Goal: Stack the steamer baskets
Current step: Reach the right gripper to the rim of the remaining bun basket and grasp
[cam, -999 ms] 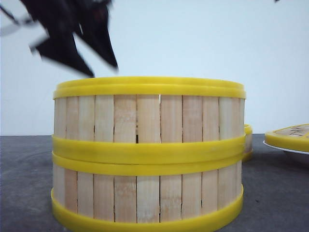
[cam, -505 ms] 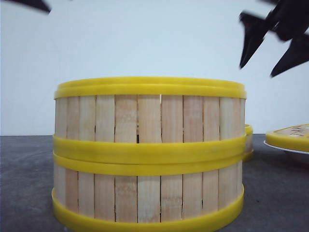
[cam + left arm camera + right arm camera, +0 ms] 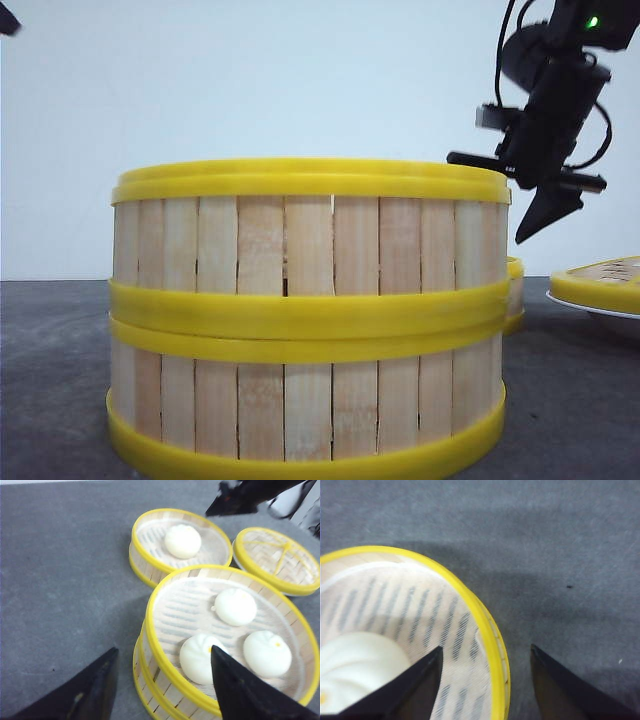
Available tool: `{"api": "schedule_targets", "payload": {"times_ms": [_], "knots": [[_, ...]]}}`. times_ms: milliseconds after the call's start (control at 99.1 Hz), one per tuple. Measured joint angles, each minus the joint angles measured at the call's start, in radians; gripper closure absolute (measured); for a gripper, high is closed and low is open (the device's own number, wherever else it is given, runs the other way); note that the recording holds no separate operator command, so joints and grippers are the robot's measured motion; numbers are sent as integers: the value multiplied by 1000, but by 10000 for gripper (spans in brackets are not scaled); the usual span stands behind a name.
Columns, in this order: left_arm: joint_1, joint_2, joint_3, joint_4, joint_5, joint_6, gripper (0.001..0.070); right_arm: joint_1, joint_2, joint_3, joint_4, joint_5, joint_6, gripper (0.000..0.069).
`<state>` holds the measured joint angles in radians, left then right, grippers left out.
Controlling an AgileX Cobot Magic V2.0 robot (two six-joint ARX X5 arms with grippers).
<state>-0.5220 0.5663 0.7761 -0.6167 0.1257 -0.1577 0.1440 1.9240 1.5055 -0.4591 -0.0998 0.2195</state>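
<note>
The right gripper (image 3: pixel 485 680) has its fingers apart and empty, straddling the yellow rim of the third steamer basket (image 3: pixel 420 625), 1 finger above the liner inside and 1 outside over the grey table (image 3: pixel 560 540). That basket holds 1 white bun (image 3: pixel 183 540) and sits alone behind the stack, beside the lid (image 3: pixel 277 560), which rests on a white plate (image 3: pixel 585 308). The left gripper (image 3: pixel 160 680) is also spread and holding nothing, hanging above the near rim of the 2-basket stack (image 3: pixel 308 315), whose top basket carries 3 buns (image 3: pixel 235 606).

The baskets look light and stiff, with hard plastic rims and thin bamboo slats between them. The rim is probably slick, so a pinch across the wall, 1 finger inside and 1 outside just under the top rim, seems the surest hold. A grip on 1 side will likely let the basket tip, and the loose bun could roll, so it wants carrying level. The inner finger should stay clear of the bun.
</note>
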Motion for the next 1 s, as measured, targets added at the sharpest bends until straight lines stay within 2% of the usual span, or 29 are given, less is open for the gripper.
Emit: {"api": "schedule_targets", "payload": {"times_ms": [192, 626, 838, 999], "knots": [[0, -76, 0, -21, 0, -15, 363, 0, 32, 0, -2, 43, -10, 466], [0, -104, 0, -56, 0, -31, 363, 23, 80, 0, -20, 43, -14, 488], [0, -105, 0, -57, 0, -31, 363, 32, 84, 0, -15, 74, -14, 647], [0, -105, 0, -57, 0, -31, 363, 32, 84, 0, -15, 77, -22, 660]]}}
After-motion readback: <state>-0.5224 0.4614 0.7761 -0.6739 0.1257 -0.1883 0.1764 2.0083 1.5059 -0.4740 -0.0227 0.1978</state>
